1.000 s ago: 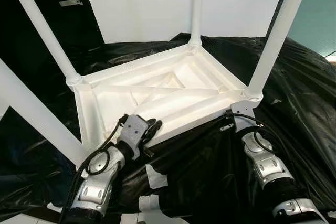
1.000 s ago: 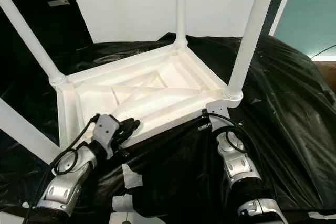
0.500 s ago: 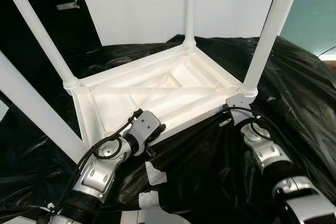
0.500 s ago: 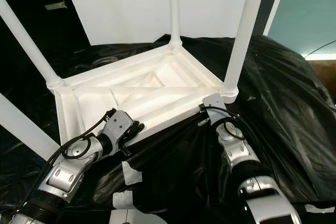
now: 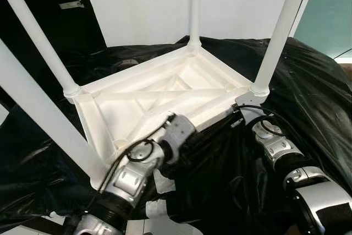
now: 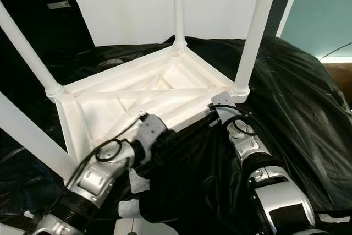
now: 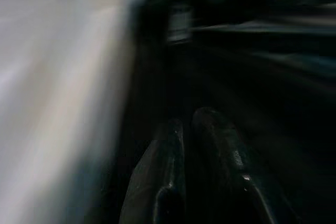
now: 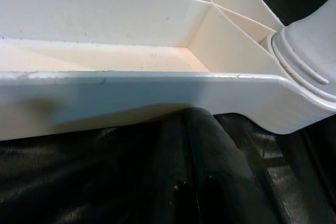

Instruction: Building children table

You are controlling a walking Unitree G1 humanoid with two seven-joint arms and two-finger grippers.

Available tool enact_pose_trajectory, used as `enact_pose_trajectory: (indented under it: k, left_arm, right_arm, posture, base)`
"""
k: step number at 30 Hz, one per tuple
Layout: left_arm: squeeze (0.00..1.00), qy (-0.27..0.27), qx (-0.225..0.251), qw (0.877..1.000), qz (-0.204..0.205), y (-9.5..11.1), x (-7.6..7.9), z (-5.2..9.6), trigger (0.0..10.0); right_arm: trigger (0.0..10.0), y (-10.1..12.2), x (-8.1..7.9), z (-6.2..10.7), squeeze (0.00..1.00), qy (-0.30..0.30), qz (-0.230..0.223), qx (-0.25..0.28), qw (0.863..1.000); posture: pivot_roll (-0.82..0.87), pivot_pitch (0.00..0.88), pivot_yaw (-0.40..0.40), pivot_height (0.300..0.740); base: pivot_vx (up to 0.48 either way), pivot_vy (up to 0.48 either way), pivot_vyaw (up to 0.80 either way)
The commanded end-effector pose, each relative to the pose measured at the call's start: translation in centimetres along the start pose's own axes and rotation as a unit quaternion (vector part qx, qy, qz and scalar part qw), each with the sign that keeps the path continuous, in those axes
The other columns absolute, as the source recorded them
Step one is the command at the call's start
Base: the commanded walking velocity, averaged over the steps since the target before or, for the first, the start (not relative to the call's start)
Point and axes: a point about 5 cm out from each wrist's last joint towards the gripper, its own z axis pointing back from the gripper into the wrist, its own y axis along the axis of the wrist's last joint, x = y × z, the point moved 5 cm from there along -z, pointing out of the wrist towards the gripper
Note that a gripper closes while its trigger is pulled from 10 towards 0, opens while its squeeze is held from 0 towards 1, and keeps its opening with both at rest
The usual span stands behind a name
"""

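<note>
We see the table (image 5: 165, 94) lying upside down on black sheeting (image 5: 308, 86), its ribbed underside facing up and four white legs (image 5: 280, 31) rising from the corners. The near-left leg slants across the left of the scene; the far leg stands upright against a white wall (image 5: 148, 4).

Our left gripper (image 5: 190, 136) is at the table's near edge, left of middle, its silver wrist lying low over the sheeting. In the left wrist view the two black fingers (image 7: 215, 150) lie side by side, close together with nothing between them, and the white edge of the table runs just beside them, not between them. That view is blurred, so we cannot tell whether the fingers touch the edge.

Our right gripper (image 8: 202, 182) is at the near-right corner, below the socket of the near-right leg. In the right wrist view a dark finger reaches under the table's rim, on the sheeting, with the rim and the round leg socket just above it. We cannot tell whether these jaws are apart or together.

Pieces of white tape (image 5: 163, 181) lie on the sheeting between the two arms, near us.
</note>
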Motion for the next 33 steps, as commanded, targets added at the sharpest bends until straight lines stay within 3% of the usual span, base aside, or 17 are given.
enact_pose_trajectory:
  k: [1,3,12,13,14,15,16,22,26,29,33]
  left_arm:
    - [0.00,0.017,0.016,1.000,0.000,0.3,-0.4,-0.3,10.0]
    - [0.00,0.047,0.036,0.998,0.003,0.9,-1.1,-0.2,10.0]
    - [0.00,0.091,0.084,0.992,-0.001,2.8,-2.7,0.8,10.0]
    - [0.00,0.128,0.091,0.987,-0.015,3.5,-4.1,1.3,10.0]
    - [0.00,0.172,0.076,0.981,-0.040,3.6,-5.7,1.7,10.0]
    - [0.00,0.172,0.076,0.981,-0.040,3.6,-5.7,1.7,10.0]
    - [0.00,0.203,0.057,0.976,-0.063,3.4,-6.8,2.0,10.0]
    - [0.00,0.259,-0.024,0.961,-0.095,1.0,-9.3,2.7,10.0]
    - [0.00,0.242,-0.053,0.963,-0.103,0.0,-9.1,2.8,10.0]
    - [0.00,0.165,-0.086,0.979,-0.081,-1.8,-7.1,2.2,10.0]
    - [0.00,0.133,-0.120,0.981,-0.076,-3.2,-6.3,2.1,10.0]
  right_arm:
    - [10.0,2.1,-0.3,0.0,0.00,-0.012,-0.010,0.049,0.999]
    - [10.0,1.3,-0.9,1.0,0.00,-0.024,-0.029,0.051,0.998]
    - [10.0,-0.9,-1.7,2.9,0.00,-0.040,-0.038,0.037,0.998]
    - [10.0,-1.6,-2.2,3.7,0.00,-0.041,-0.040,0.031,0.998]
    - [10.0,-2.0,-2.7,4.5,0.00,-0.042,-0.043,0.027,0.998]
    - [10.0,-2.0,-2.7,4.5,0.00,-0.042,-0.043,0.027,0.998]
    - [10.0,-2.2,-3.1,5.0,0.00,-0.040,-0.048,0.026,0.998]
    - [10.0,-1.4,-4.2,5.8,0.00,-0.029,-0.058,0.037,0.997]
    - [10.0,-1.0,-4.0,5.9,0.00,-0.029,-0.060,0.039,0.997]
    - [10.0,-0.2,-3.1,4.9,0.00,-0.031,-0.051,0.046,0.997]
    - [10.0,1.5,-2.3,3.8,0.00,-0.026,-0.038,0.066,0.997]
  posture:
    - [-0.01,0.000,0.042,0.740]
    - [-0.01,0.000,0.042,0.740]
    - [-0.04,0.000,0.049,0.740]
    - [-0.05,0.000,0.052,0.740]
    - [-0.05,0.000,0.054,0.740]
    - [-0.05,0.000,0.054,0.740]
    - [-0.05,0.000,0.055,0.740]
    - [-0.05,0.000,0.058,0.740]
    - [-0.05,0.000,0.058,0.740]
    - [-0.04,0.000,0.058,0.740]
    - [-0.04,0.000,0.056,0.740]
  base:
    - [0.000,0.000,0.00]
    - [0.000,0.000,0.00]
    - [0.000,0.000,0.00]
    - [0.000,0.000,0.00]
    - [0.000,0.000,0.00]
    - [0.000,0.000,0.00]
    - [0.000,0.000,0.00]
    - [0.000,0.000,0.00]
    - [0.000,0.000,0.00]
    - [0.000,0.000,0.00]
    - [0.000,0.000,0.00]
